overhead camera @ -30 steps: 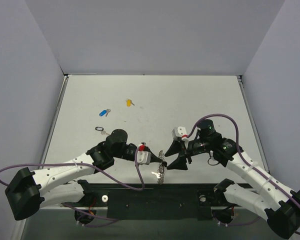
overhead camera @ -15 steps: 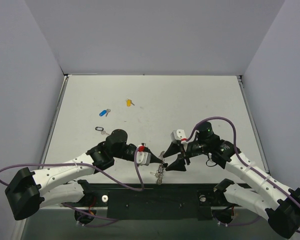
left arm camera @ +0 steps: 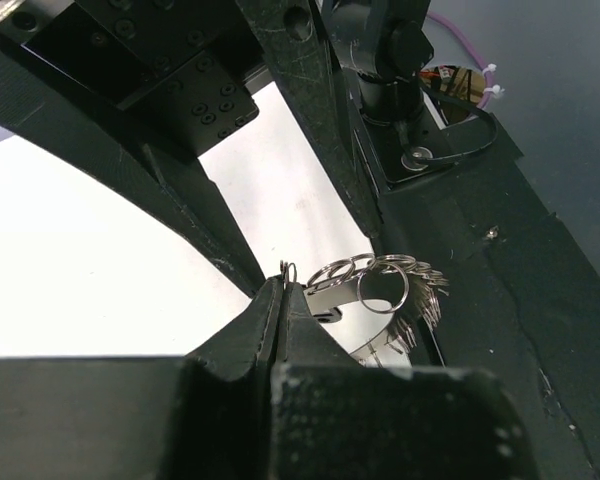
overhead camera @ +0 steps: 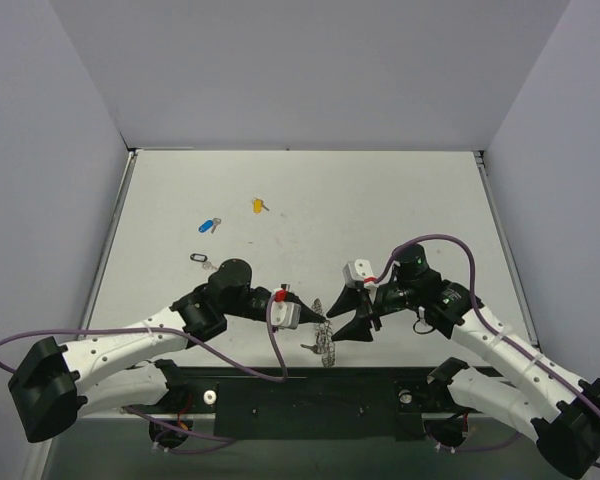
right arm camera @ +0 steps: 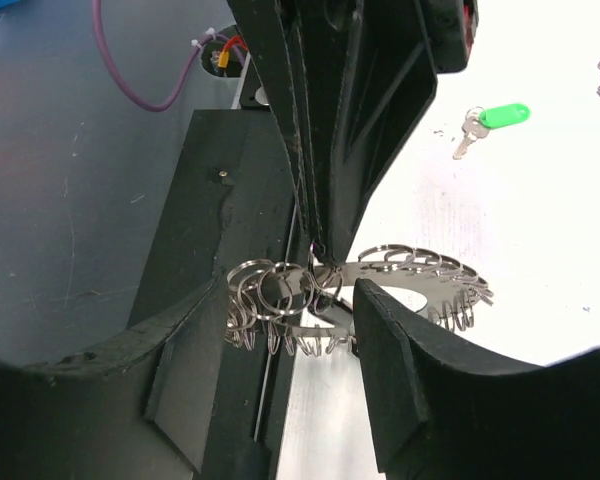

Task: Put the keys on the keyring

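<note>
The keyring point(overhead camera: 326, 342) is a lacy silver ring of many small coils near the table's front edge. My left gripper point(overhead camera: 318, 319) is shut on one small loop of it, as the left wrist view shows, with the gripper point(left arm camera: 283, 287) pinching a loop of the ring point(left arm camera: 385, 283). My right gripper point(overhead camera: 351, 309) is open. In the right wrist view its gripper point(right arm camera: 300, 350) straddles the ring point(right arm camera: 280, 300) without closing on it. Loose keys lie apart: yellow point(overhead camera: 258, 205), blue point(overhead camera: 208, 225), black point(overhead camera: 200, 259) and green point(right arm camera: 498, 116).
The black base plate point(overhead camera: 310, 400) of the arms runs along the front edge just below the ring. The purple cables point(overhead camera: 276, 345) loop near both wrists. The grey walls point(overhead camera: 40, 200) close in the table point(overhead camera: 380, 210) on three sides.
The left gripper has stayed almost still with the keyring. The right gripper has stayed close around the ring, and its wrist has hardly moved.
</note>
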Motion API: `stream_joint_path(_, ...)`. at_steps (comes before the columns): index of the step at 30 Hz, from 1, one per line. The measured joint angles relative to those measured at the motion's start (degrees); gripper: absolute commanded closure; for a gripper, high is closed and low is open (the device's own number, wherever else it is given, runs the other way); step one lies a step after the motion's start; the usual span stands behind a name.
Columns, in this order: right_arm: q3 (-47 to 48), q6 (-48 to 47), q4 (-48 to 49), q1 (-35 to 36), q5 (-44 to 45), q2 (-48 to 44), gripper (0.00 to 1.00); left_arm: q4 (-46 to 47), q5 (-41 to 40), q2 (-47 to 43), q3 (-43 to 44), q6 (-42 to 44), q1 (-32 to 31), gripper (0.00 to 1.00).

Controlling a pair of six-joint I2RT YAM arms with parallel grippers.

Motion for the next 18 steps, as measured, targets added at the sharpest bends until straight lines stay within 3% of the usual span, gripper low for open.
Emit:
stream_joint_path(8, 0.0, 0.0, -0.8, -1.7, 1.6, -1.6, 0.57, 7.5, -2.8, -1.8, -4.2, -5.8, 0.0, 1.00)
stream_joint_path(14, 0.0, 0.3, -0.3, -2.2, 3.7, -2.5, 0.69, 19.4, -7.6, -1.8, -10.8, -16.2, 0.0, 1.00)
stream_joint_path(18, 0.0, -0.2, -0.8, -2.3, 5.8, -3.4, 0.72, 27.7, -12.9, -1.7, -14.9, -24.5, 0.0, 1.00)
